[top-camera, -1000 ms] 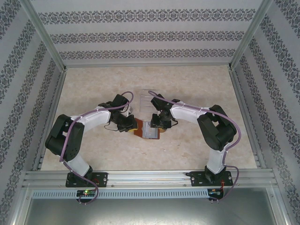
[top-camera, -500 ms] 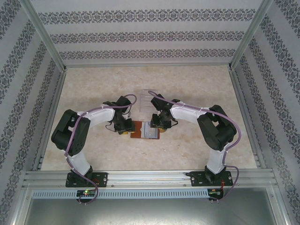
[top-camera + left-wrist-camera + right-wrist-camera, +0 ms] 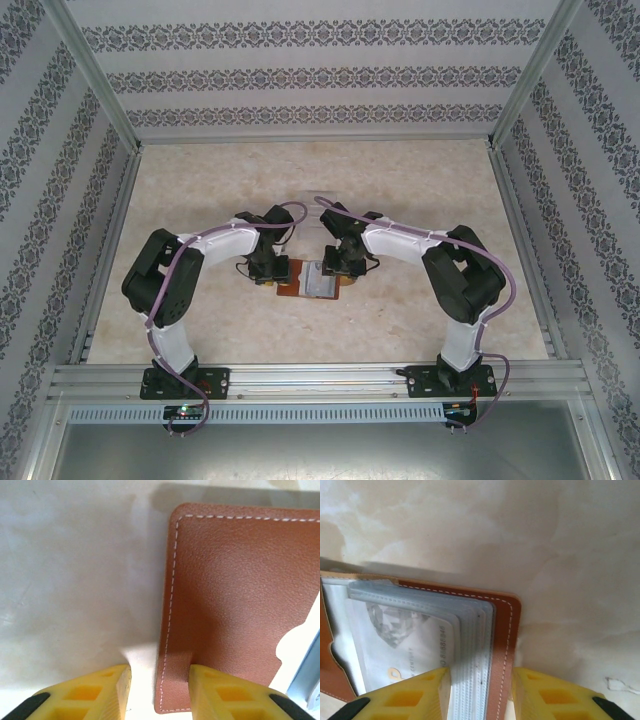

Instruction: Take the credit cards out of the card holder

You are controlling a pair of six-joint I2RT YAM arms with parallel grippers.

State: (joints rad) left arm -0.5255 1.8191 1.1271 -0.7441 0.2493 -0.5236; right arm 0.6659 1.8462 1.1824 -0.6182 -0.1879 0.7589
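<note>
No word or number can be read with any certainty. In the right wrist view, the credit card (image 3: 405, 645) that shows through the front clear sleeve of the card holder (image 3: 504, 630) carries one line of small dark print (image 3: 441, 647) running sideways along its edge. It is too blurred to spell out. The same card bears a grey faceted diamond emblem (image 3: 395, 622) and a gold rounded mark (image 3: 393, 673), partly hidden — perhaps a letter, but not legible.

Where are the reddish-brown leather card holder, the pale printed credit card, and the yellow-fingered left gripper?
card holder (image 3: 240, 590), left wrist view, stitched leather flap
credit card (image 3: 405, 640), right wrist view, printed face
left gripper (image 3: 160, 677), left wrist view, between fingertips
</note>
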